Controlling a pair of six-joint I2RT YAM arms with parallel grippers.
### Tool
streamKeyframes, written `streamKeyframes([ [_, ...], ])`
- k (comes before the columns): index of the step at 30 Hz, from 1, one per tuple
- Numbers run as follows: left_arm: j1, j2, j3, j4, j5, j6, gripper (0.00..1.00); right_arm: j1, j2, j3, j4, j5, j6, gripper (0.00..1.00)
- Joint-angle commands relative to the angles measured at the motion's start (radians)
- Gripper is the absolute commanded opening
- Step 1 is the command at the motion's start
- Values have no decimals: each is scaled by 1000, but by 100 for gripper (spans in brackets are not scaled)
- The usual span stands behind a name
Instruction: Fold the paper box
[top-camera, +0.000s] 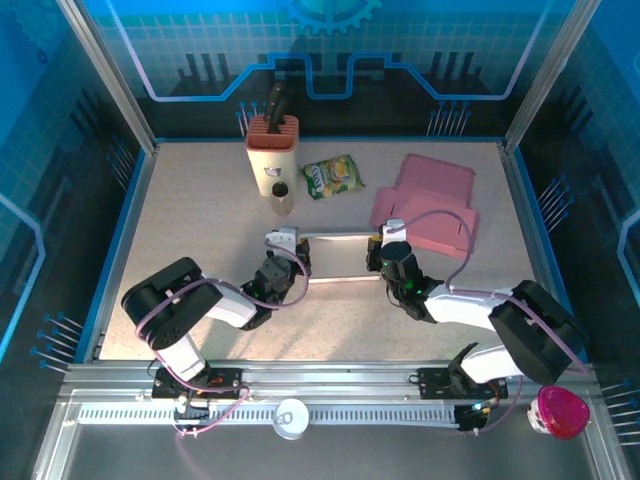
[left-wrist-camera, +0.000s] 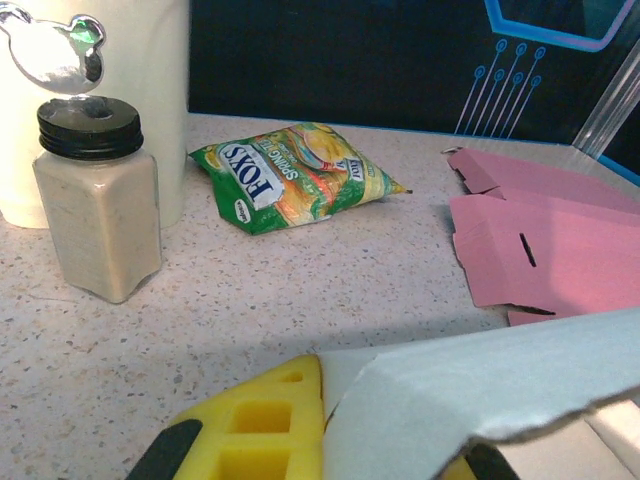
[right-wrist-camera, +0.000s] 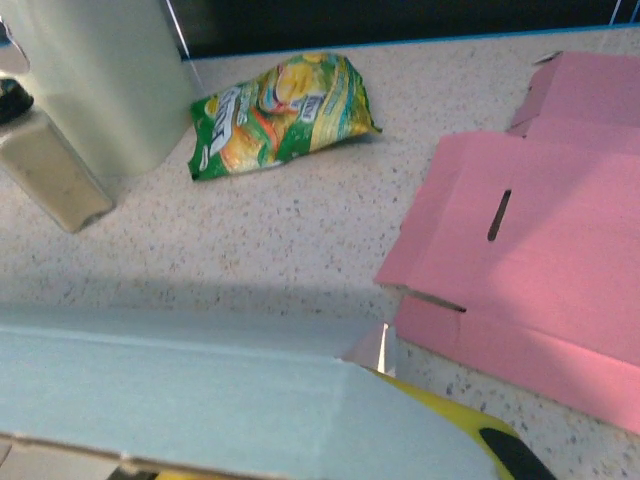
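White paper box, part-folded, sits mid-surface betw. my two arms, held up off the speckled beige surface. From above it reads as a long narrow rectangle w/ thin white walls, running left-right. From my left wrist: a plain white panel w/ a creased, slightly ragged lower edge. From my right wrist the same card looks pale blue-white, w/ one small corner flap sticking up.

My left end effector is clamped tight on the box's left end – yellow finger pads right against the white card. My right end effector is at the box's right end, yellow finger under the panel, but whether it's gripping or slack – can't tell.

Writing: the green-and-yellow crinkly snack bag says "FOX'S" in white caps. Smaller print there is too small to read. No lettering seen on the box.

Counts:
- 1 white box
- Flat pink card box blanks, each w/ a narrow slot cut in – look like 2, overlapping, far right of the surface, close by the white box
- 1 snack bag, betw. the pink blanks and the block
- 1 cream knife block w/ a dark handle poking out the top
- 1 squarish clear shaker w/ black lid, pale grainy contents, just beside the block
- 1 pink-lidded tub, near edge, by my right base
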Motion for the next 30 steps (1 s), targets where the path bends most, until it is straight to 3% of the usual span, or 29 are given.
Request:
streamKeyframes([
  [1,-57,28,-9,13,126,12,0,45,-46,76,-149,-144,41,18],
  [8,-62,2,-3,-11,98,38,0,36,-126,152,-373,-268,115,58],
  [14,-63,-9,2,-26,93,50,0,26,-205,196,-529,-368,185,79],
  [20,-63,-11,7,-30,93,54,0,-21,-287,233,-653,-458,270,90],
  [30,-62,-15,16,-42,90,56,0,-207,-387,291,-730,-736,390,92],
])
